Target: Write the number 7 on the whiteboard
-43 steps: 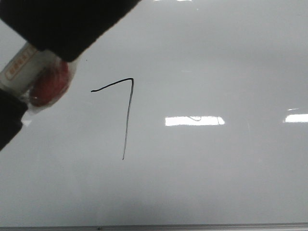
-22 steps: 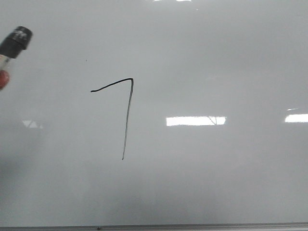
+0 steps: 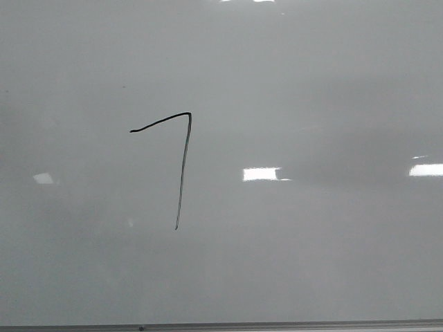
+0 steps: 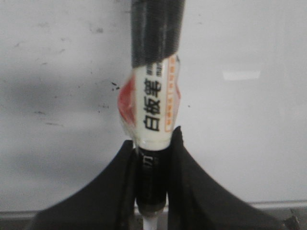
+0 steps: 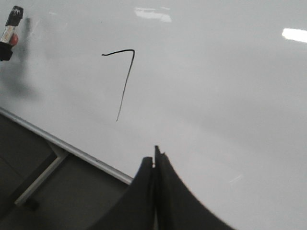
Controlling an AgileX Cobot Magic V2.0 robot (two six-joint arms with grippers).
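Observation:
A black hand-drawn number 7 [image 3: 181, 162] stands on the whiteboard [image 3: 311, 263], left of the middle in the front view. It also shows in the right wrist view [image 5: 123, 79]. My left gripper [image 4: 153, 143] is shut on a whiteboard marker [image 4: 152, 110] with a black cap and a white label. No gripper shows in the front view. In the right wrist view the marker [image 5: 10, 26] is at the board's far left, away from the 7. My right gripper [image 5: 154, 160] is shut and empty, over the board's lower part.
Bright glare patches [image 3: 261, 173] lie on the board. The board's thin metal bottom edge [image 5: 72, 148] runs above a dark surface with a light frame bar [image 5: 41, 179]. Small black specks [image 4: 115, 86] dot the board near the marker.
My left gripper with the marker has moved left, out of the front view. The 7 has not changed.

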